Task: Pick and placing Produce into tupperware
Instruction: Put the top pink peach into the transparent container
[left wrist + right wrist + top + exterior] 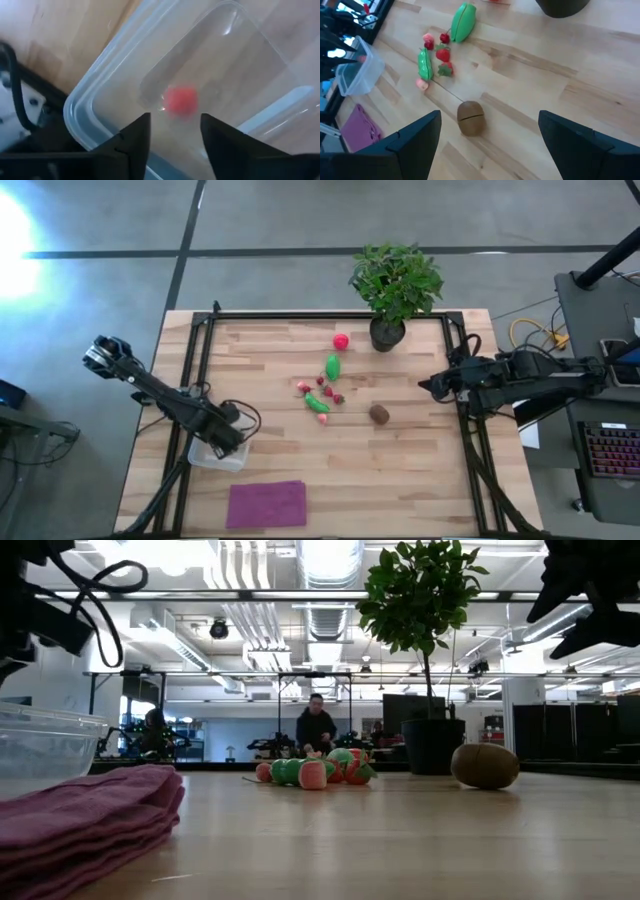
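Note:
The clear tupperware (210,454) sits near the table's left edge, and a red produce piece (180,101) lies inside it. My left gripper (175,118) hovers open just above it (238,438). Mid-table lie a red round piece (341,340), a green oval (333,366), a long green piece (318,405) among small red ones, and a brown kiwi ball (379,414). My right gripper (425,386) waits open at the right side, its fingers (490,115) aimed toward the kiwi (470,118) and well apart from it.
A potted plant (393,288) stands at the far edge. A folded purple cloth (266,503) lies at the near edge beside the tupperware. Black frame rails (205,350) run along the table's sides. A person (315,726) shows far behind the table.

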Motion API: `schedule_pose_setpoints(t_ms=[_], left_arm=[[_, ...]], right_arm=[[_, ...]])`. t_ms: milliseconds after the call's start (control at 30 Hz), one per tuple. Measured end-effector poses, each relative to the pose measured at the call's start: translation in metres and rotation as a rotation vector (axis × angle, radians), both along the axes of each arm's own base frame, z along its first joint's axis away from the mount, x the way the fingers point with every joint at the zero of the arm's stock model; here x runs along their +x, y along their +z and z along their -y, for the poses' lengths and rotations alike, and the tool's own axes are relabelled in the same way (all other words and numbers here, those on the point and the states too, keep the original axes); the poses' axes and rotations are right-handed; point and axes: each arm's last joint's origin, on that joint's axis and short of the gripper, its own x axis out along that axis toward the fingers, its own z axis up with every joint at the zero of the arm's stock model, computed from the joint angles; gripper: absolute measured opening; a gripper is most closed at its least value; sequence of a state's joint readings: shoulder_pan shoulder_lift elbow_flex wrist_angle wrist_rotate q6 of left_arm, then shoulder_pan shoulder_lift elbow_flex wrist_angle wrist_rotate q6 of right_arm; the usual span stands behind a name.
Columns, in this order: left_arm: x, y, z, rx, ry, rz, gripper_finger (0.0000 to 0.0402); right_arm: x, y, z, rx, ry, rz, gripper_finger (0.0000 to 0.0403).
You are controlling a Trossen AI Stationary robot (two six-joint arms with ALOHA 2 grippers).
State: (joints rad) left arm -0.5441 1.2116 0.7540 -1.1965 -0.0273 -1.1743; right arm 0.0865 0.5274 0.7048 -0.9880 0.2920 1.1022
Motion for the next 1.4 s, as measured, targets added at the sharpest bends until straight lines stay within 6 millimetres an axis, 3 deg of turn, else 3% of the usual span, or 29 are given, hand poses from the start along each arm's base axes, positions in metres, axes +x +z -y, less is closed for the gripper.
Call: schedule_pose_setpoints(t_ms=[233, 333, 400, 533, 633, 767, 900, 1067, 1200, 1400], left_arm=[[-0.005, 0.010, 0.000, -0.046, 0.101, -0.007, 0.0247], [0.010, 0.035, 0.003, -0.035, 0.059, 0.142, 0.0260], [0.021, 0.058, 0.000, 0.064, 0.023, 0.294, 0.0260], [0.048, 0.098, -0.025, 0.363, 0.070, 0.575, 0.0252], [0.076, 0.110, -0.060, 0.363, 0.092, 0.691, 0.0245], [0.113, 0.113, -0.114, 0.389, 0.059, 0.827, 0.0244], [0.134, 0.108, -0.172, 0.381, 0.074, 0.878, 0.0244], [0.157, 0.085, -0.219, 0.264, 0.114, 0.838, 0.0244], [0.172, 0.075, -0.226, 0.143, 0.017, 0.723, 0.0244], [0.168, 0.052, -0.190, 0.086, -0.447, 0.342, 0.0244]], right_arm=[[0.002, -0.001, 0.000, -0.014, 0.014, -0.015, 0.0325], [0.002, -0.001, 0.000, -0.013, 0.017, -0.017, 0.0325], [0.002, -0.001, 0.000, -0.012, 0.017, -0.017, 0.0325], [0.002, -0.001, -0.001, -0.002, 0.032, -0.019, 0.0325], [0.002, -0.001, -0.002, 0.009, 0.064, -0.023, 0.0325], [0.002, -0.001, -0.002, -0.003, 0.097, -0.030, 0.0325], [0.002, -0.001, -0.002, -0.019, 0.116, -0.036, 0.0325], [0.002, -0.001, -0.002, -0.024, 0.119, -0.037, 0.0325], [0.002, -0.001, -0.002, -0.010, 0.100, -0.032, 0.0325], [0.004, -0.002, -0.002, -0.017, 0.096, -0.038, 0.0325]])
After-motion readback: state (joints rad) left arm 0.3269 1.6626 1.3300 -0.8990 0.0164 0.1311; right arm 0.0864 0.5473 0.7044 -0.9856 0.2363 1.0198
